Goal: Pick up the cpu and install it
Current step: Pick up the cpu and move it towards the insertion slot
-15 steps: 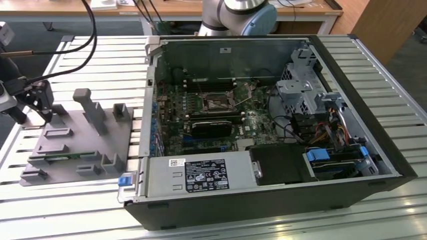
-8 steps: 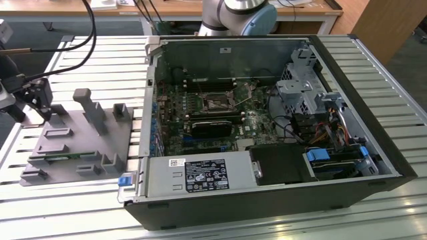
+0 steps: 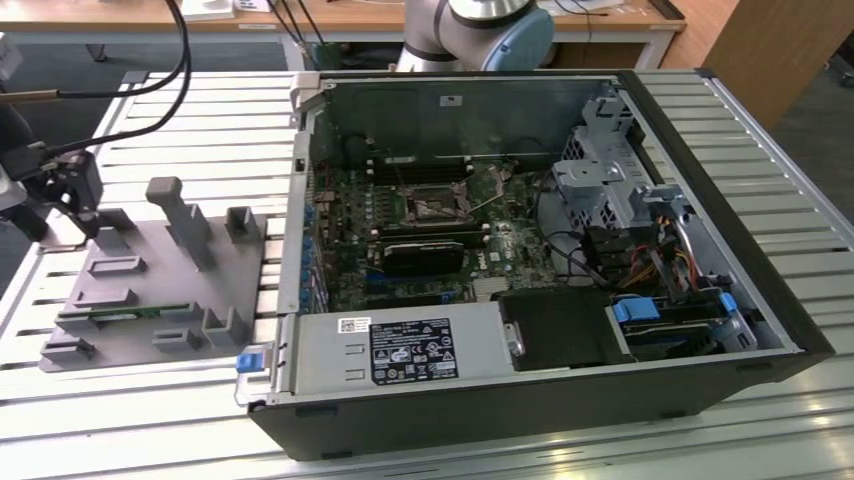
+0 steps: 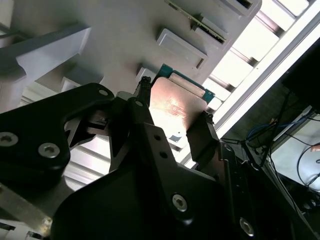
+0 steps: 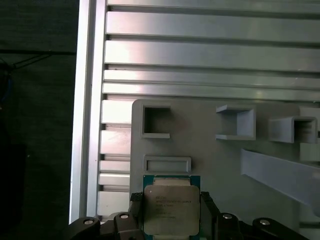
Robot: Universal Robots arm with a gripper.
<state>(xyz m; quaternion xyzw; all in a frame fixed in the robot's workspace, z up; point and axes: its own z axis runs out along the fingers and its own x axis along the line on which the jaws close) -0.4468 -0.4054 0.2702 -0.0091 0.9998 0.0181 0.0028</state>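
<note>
Currently the tool is clamped on the cpu by two opposite edges, at the grey parts tray on the desk, well apart from the computer case. Judged risk: the edge-only hold looks slim, so a jolt could tilt or drop the chip.

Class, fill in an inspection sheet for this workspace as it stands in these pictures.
Surface: slatted metal table, bearing a grey fixture plate and an open computer case.
Job's things: cpu gripped, at the fixture plate; socket inside the case.
Clutter: green memory stick in the plate.
Grippers: gripper shut on the cpu.
Cables: black cables at the exterior view's left; wiring inside the case.
Surroundings: wooden desk behind.
</note>
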